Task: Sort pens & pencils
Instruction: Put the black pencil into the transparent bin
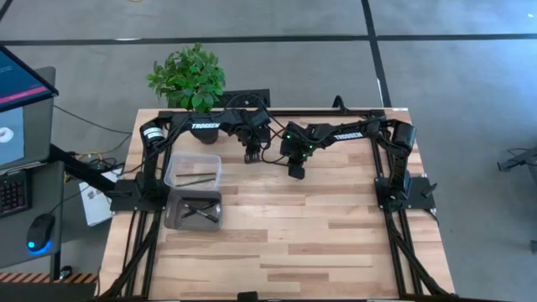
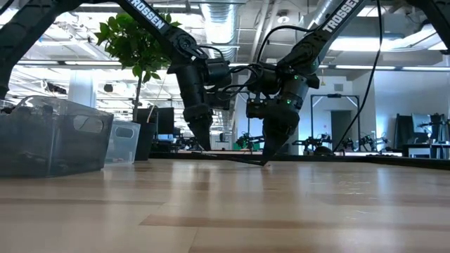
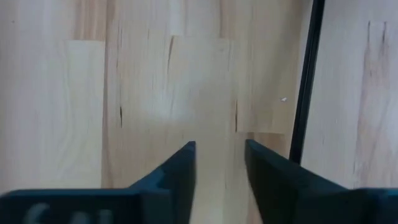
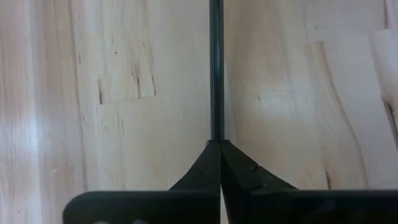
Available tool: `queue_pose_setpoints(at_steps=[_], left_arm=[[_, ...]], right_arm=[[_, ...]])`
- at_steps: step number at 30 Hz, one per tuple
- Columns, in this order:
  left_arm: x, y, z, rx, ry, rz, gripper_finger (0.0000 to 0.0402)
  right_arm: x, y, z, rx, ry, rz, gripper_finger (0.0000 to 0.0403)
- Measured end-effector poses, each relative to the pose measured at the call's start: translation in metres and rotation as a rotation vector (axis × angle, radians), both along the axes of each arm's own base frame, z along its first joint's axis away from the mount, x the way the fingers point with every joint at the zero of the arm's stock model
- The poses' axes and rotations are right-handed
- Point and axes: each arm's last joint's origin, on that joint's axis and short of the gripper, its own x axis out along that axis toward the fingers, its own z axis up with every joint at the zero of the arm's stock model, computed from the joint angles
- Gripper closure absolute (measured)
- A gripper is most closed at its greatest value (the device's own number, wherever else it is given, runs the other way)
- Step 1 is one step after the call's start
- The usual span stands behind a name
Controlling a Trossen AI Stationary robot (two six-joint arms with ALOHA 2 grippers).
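My right gripper [image 1: 296,173] is down at the table's far middle, shut on a thin dark pen [image 4: 216,74] that runs straight out ahead of its fingertips. In the low view this pen [image 2: 232,158] stretches low over the table from my right gripper [image 2: 269,158] toward my left gripper [image 2: 202,144]. My left gripper [image 1: 251,157] hovers close by, open, fingers pointing down. Its wrist view shows the dark pen [image 3: 305,93] just beside one finger, outside the gap [image 3: 221,152]. More dark sticks lie in the clear bin [image 1: 172,164] and the dark bin [image 1: 172,220]. My right gripper pinches the pen's near end [image 4: 216,138] between its two fingertips, coming from above at a slant. The pen runs on in line with the fingers. It stays low over the wood; whether its free end [image 2: 207,152] rests on the table I cannot tell.
The two bins [image 2: 53,137] stand one behind the other at the table's left. A potted plant [image 1: 189,77] sits at the far left corner, behind my left arm. Bare wood [image 1: 319,243] covers the near and right parts. Black cables hang between the two wrists.
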Motion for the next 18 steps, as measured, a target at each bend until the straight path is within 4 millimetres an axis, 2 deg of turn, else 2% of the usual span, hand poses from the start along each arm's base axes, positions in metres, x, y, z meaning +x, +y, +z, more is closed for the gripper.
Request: queue_pose_setpoints(at_steps=[4, 8, 12, 18], left_arm=[[0.000, 0.000, 0.000, 0.001, 0.007, 0.003, 0.0222], [0.000, 0.000, 0.001, 0.002, 0.008, 0.010, 0.0189], [0.004, 0.003, 0.011, 0.014, -0.011, 0.010, 0.0177], [0.010, 0.003, 0.023, 0.017, -0.042, 0.003, 0.0176]], right_arm=[[0.000, 0.000, 0.000, 0.000, 0.000, 0.000, 0.0372], [0.000, 0.000, 0.000, -0.002, 0.000, 0.003, 0.0380], [0.000, 0.000, 0.000, -0.006, -0.002, 0.015, 0.0385], [0.000, 0.000, 0.000, -0.007, -0.003, 0.015, 0.0371]])
